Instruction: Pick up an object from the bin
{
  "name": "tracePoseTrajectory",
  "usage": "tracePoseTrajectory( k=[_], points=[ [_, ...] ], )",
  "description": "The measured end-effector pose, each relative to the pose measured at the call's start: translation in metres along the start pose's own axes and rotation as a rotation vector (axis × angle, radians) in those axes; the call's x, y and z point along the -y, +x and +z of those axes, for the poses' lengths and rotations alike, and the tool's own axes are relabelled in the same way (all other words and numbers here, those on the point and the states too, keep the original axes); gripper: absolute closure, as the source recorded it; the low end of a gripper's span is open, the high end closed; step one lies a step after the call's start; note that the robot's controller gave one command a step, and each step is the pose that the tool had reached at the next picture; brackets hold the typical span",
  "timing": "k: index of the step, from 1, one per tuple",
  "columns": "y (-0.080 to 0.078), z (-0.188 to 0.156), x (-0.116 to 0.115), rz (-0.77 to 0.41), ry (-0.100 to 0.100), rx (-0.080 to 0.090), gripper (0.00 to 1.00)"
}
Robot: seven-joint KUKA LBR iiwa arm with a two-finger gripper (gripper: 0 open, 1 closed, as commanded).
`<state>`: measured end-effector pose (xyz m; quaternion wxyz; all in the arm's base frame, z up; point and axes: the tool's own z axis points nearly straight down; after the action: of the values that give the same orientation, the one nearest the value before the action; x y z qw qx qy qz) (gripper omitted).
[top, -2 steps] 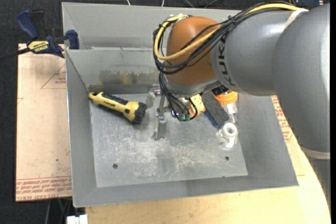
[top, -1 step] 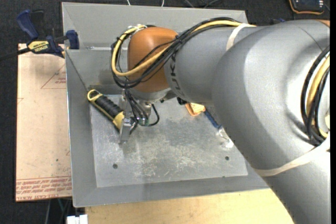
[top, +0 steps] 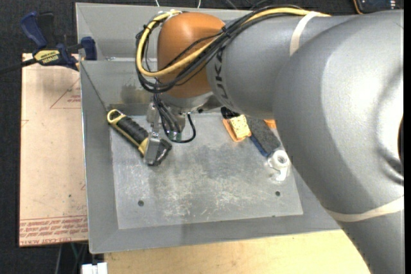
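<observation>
My gripper point(top: 155, 130) hangs under the arm's wrist in the left half of the bin, low over the floor. Right beneath it lies a black-and-yellow handled tool point(top: 130, 128), running diagonally from a yellow loop at its upper left to a grey head at its lower right. The gripper stands over that grey end and seems to touch it. An orange block-shaped piece point(top: 236, 128) lies to the right of the gripper, apart from it.
A blue stick-like thing point(top: 259, 141) lies just right of the orange piece, and a small white plastic fitting point(top: 278, 163) sits below it. The arm covers the bin's right side and back.
</observation>
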<state>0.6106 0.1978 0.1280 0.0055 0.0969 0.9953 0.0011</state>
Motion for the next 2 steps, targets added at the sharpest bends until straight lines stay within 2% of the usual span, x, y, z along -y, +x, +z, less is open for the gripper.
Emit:
tracePoseTrajectory(
  k=[1, 2],
  points=[
    [0.007, 0.029, 0.004, 0.093, 0.004, -0.015, 0.00],
    [0.013, 0.058, 0.001, 0.178, -0.002, -0.001, 0.00]
  ],
)
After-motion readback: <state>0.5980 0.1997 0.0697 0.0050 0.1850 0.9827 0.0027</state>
